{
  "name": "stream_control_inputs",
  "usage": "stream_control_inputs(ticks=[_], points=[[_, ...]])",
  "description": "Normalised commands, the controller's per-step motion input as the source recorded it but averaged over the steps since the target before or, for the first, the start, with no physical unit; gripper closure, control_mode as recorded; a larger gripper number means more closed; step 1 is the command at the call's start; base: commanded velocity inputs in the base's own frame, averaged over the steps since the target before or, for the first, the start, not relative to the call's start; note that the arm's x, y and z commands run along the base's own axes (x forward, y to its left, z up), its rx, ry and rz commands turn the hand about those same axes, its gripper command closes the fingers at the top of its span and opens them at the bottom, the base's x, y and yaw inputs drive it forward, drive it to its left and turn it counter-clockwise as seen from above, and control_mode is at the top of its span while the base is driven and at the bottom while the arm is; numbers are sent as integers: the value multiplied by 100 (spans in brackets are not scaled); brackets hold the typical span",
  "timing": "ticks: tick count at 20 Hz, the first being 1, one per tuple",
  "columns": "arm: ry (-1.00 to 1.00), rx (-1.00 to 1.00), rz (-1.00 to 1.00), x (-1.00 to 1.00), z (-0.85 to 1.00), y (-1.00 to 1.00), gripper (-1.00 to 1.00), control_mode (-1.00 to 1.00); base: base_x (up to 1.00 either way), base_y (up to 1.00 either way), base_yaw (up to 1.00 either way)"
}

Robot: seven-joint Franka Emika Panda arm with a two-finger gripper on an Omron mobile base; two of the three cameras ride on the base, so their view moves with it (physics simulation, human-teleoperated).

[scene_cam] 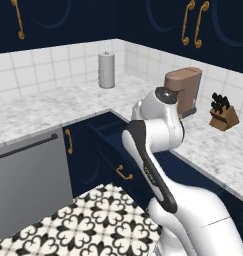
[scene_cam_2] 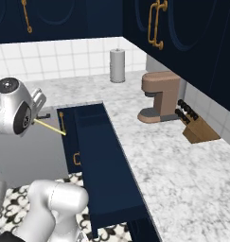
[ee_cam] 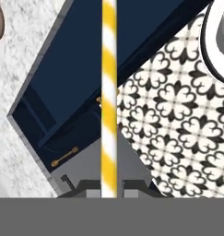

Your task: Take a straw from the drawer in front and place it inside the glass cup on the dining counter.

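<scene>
The gripper [ee_cam: 109, 191] is pinching the straw [ee_cam: 109, 92] by one end, held up over the floor by the open drawer [scene_cam_2: 100, 156] so it clears the drawer for carrying to the cup.

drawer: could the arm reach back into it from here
Probably yes. The drawer stands pulled out with its top open, and nothing lies between it and the gripper out over the floor. But the gripper is shut on the straw.
</scene>
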Motion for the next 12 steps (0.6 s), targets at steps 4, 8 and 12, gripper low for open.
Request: stream_control_inputs(ticks=[4,8,12], points=[[-5,0,1,-26,-2,3,100,100,-33,22,7],[0,0,0,0,0,0,100,100,-62,61,44],[0,0,0,0,0,0,100,100,-30,62,63]])
